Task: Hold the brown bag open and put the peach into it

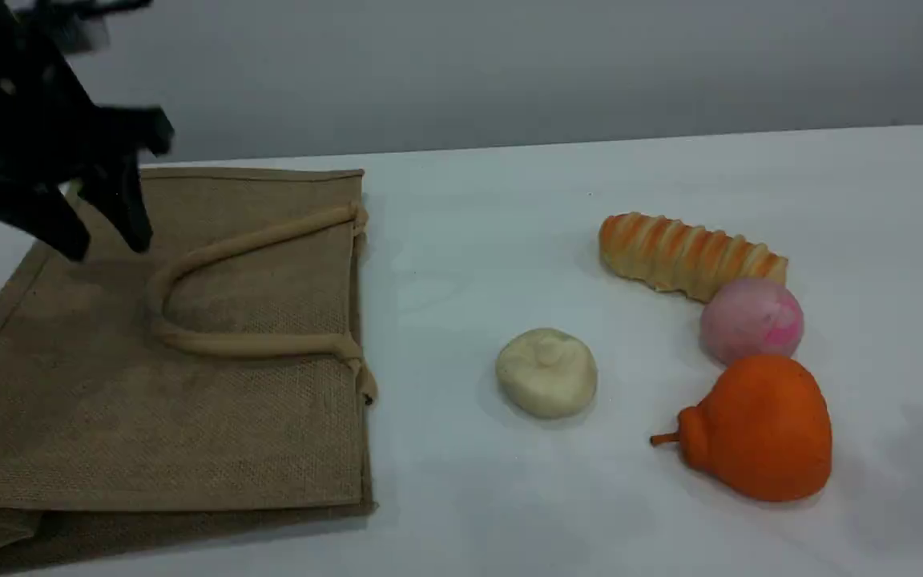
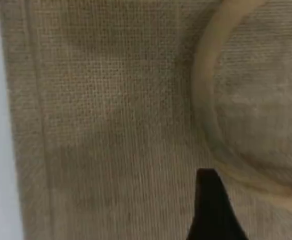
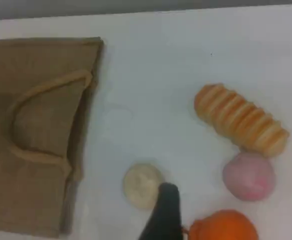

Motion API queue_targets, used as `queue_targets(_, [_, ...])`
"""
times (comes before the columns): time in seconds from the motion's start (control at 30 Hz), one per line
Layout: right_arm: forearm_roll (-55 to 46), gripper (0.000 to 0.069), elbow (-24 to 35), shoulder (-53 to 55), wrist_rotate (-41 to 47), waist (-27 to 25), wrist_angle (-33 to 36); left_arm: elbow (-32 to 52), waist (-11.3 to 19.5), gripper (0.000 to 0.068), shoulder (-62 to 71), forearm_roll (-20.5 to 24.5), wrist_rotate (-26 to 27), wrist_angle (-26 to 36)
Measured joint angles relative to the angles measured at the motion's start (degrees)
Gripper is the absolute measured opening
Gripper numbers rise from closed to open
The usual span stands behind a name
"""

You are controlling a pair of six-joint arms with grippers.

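Observation:
The brown bag (image 1: 189,417) lies flat on the left of the white table, mouth facing right, with its beige handle (image 1: 213,340) looped on top. My left gripper (image 1: 101,236) hovers open over the bag's far left part, just left of the handle loop. In the left wrist view its dark fingers (image 2: 210,210) straddle the handle's curve (image 2: 205,100) above the weave, holding nothing. The peach (image 1: 750,320) rests on the table at the right, also seen as the peach (image 3: 249,176) in the right wrist view. Of my right gripper only one fingertip (image 3: 166,200) shows, high above the table, with nothing in it.
A striped bread roll (image 1: 690,255) lies just behind the peach. An orange pear-shaped fruit (image 1: 758,429) touches the peach from the front. A cream-white bun (image 1: 546,373) sits between the bag and the fruit. The table's back edge (image 1: 670,138) meets a grey wall.

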Motion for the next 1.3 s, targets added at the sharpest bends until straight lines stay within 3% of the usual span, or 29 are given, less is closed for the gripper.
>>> queue_targets(0.7, [0.79,0.0589,0.00,0.20,-1.22,0.00,0.47,-1.81,0.00,0.0377,9.38,-0.01,-4.00,-2.26])
queue_targets(1.3, [1.44,0.0589,0.00,0.20,-1.59,0.00,0.54,-1.81,0.00,0.0377,12.80,-0.01,-4.07,-6.55])
